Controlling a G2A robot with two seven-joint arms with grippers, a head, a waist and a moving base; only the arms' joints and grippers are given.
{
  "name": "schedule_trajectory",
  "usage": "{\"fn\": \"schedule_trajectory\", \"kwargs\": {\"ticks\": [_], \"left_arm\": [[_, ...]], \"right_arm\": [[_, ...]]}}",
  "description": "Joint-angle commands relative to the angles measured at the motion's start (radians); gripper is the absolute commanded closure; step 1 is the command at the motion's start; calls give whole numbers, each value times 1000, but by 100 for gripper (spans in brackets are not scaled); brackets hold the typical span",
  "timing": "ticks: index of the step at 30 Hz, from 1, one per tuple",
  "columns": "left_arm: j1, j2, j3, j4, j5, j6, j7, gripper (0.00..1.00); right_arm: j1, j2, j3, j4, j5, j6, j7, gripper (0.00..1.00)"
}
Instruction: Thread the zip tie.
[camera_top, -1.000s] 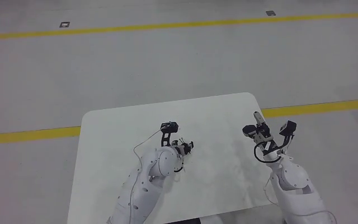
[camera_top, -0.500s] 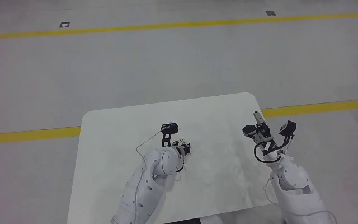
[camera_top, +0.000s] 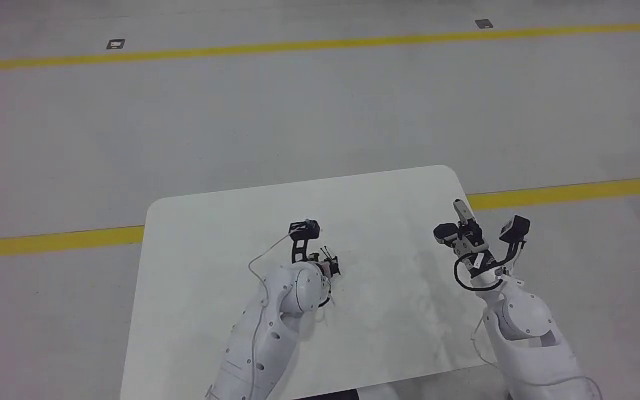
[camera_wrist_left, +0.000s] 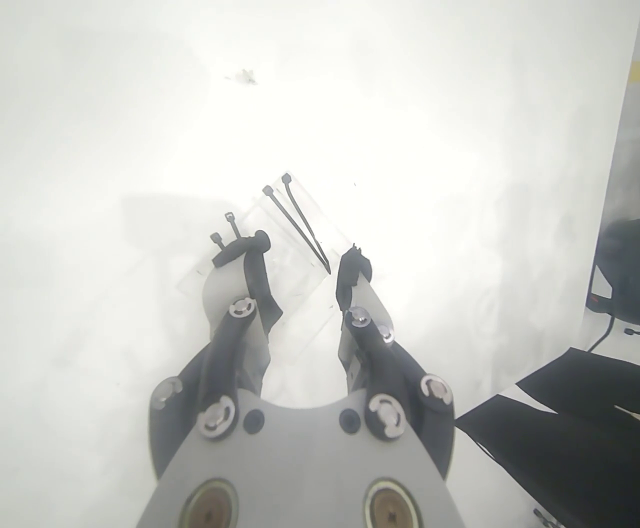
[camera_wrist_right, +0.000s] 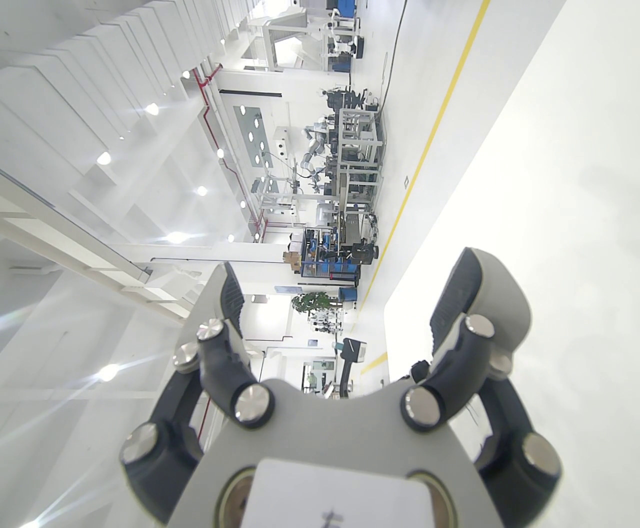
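Currently left claw (camera_wrist_left: 306, 252) hangs released over the counter (camera_top: 200, 260). The zip ties (camera_wrist_left: 296, 228) lie just past its fingertips, long axes pointing away from it, tails nearest; right claw (camera_wrist_right: 347, 285) also released, raised at the counter edge, well apart. Left is nearer.

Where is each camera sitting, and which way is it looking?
Top view: above the arms, looking down at the white table; left arm and right arm show.
Left wrist view: on the left wrist, facing down at the zip ties; open left gripper shows.
Right wrist view: on the right wrist, facing past the table edge into the hall; open right gripper shows.
Shared: top and left wrist views both show the left gripper and table.
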Motion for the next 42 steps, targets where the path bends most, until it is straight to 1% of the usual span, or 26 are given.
{"fn": "schedule_trajectory", "kwargs": {"ticks": [1,5,7,10,14,19,27,30,36,42], "left_arm": [[-2,-2,-4,5,2,0,-3,71],[-6,-4,-8,15,8,0,-7,71],[-9,-6,-6,25,21,0,-8,69],[-16,-9,-5,39,22,0,-13,71],[-25,-14,-6,54,27,0,-15,70],[-31,-17,-3,55,31,0,-17,70],[-39,-19,8,79,12,0,-16,71],[-41,-20,11,82,7,0,-13,73],[-43,-23,2,93,-8,0,-8,76],[-47,-26,-2,103,-23,0,1,82]], "right_arm": [[0,0,0,0,0,0,0,0],[0,0,0,0,0,0,0,0],[0,0,0,0,0,0,0,0],[0,0,0,0,0,0,0,0],[0,0,0,0,0,0,0,0],[0,0,0,0,0,0,0,0],[0,0,0,0,0,0,0,0],[0,0,0,0,0,0,0,0],[0,0,0,0,0,0,0,0],[0,0,0,0,0,0,0,0]]}}
